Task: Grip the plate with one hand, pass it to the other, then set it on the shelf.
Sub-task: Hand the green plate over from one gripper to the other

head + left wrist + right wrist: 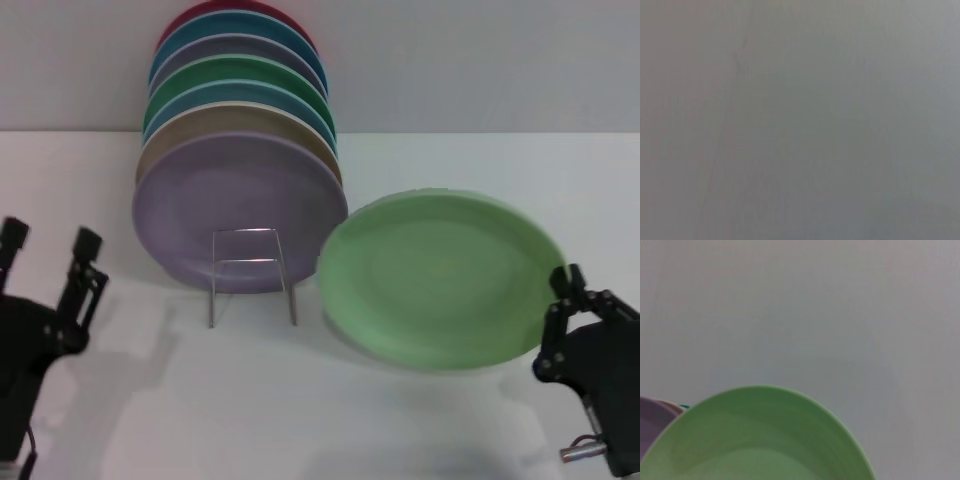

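Head view: both grippers, shelf [250, 275] | right wrist: green plate [760, 440], edges of shelved plates

White tabletop [300, 400], grey wall [480, 60]

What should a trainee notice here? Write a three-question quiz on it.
1. True or false: the left end effector holds the plate.
2. Which plate stands frontmost in the shelf? A lilac, B red, C tan.
3. Fill in: the shelf's front wire loop is ___.

Key:
1. False. It is open and apart from the plate; the right end effector grips the rim.
2. A, the lilac plate.
3. Empty.
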